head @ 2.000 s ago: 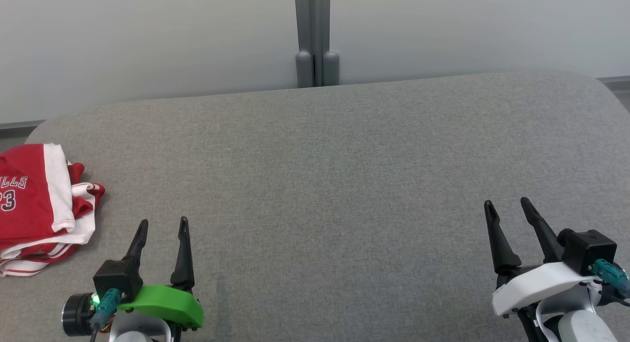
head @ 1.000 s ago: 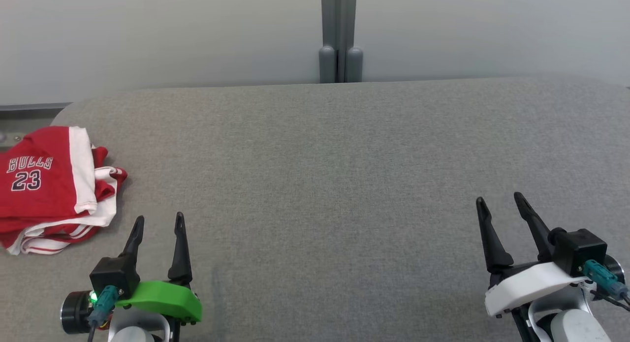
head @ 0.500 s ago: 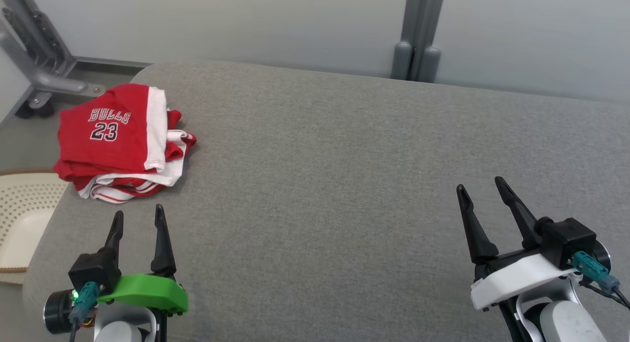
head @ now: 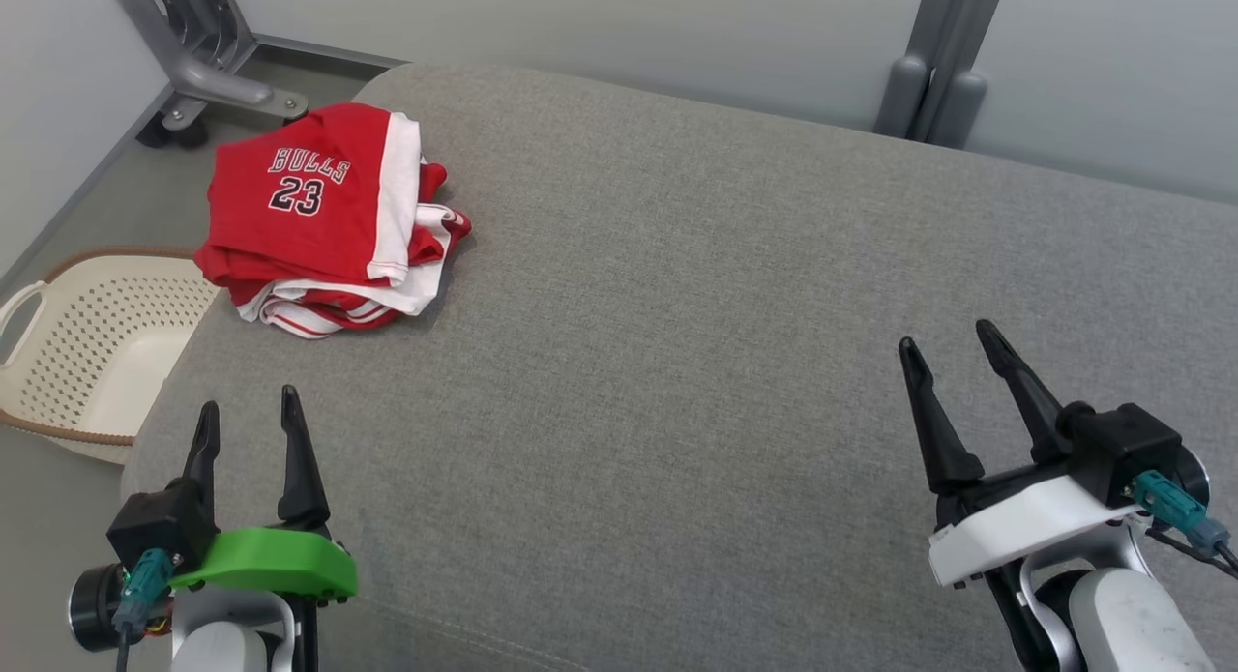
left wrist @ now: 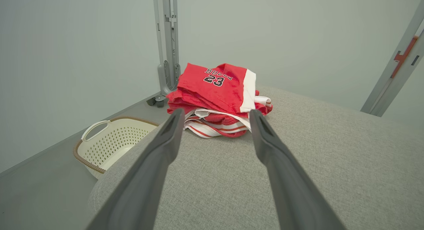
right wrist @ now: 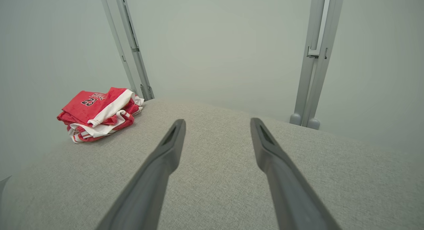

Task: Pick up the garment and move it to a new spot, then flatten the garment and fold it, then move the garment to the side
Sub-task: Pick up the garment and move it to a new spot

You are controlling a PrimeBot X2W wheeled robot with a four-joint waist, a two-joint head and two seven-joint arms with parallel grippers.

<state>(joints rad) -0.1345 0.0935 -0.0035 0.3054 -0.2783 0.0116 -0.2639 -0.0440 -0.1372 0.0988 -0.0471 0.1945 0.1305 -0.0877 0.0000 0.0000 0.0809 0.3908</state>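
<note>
A folded red-and-white Bulls 23 jersey (head: 319, 218) lies at the far left corner of the grey fabric worktop (head: 677, 314). A cream perforated basket (head: 87, 353) stands on the floor beside that edge. The left gripper (head: 248, 399) hovers near the jersey, fingers (head: 295, 459) spread, empty. The right gripper (head: 946, 334), well apart, is likewise spread.

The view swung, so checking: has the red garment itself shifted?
No. The red garment keeps its place by the grey cushion's far left corner; the camera turned.
</note>
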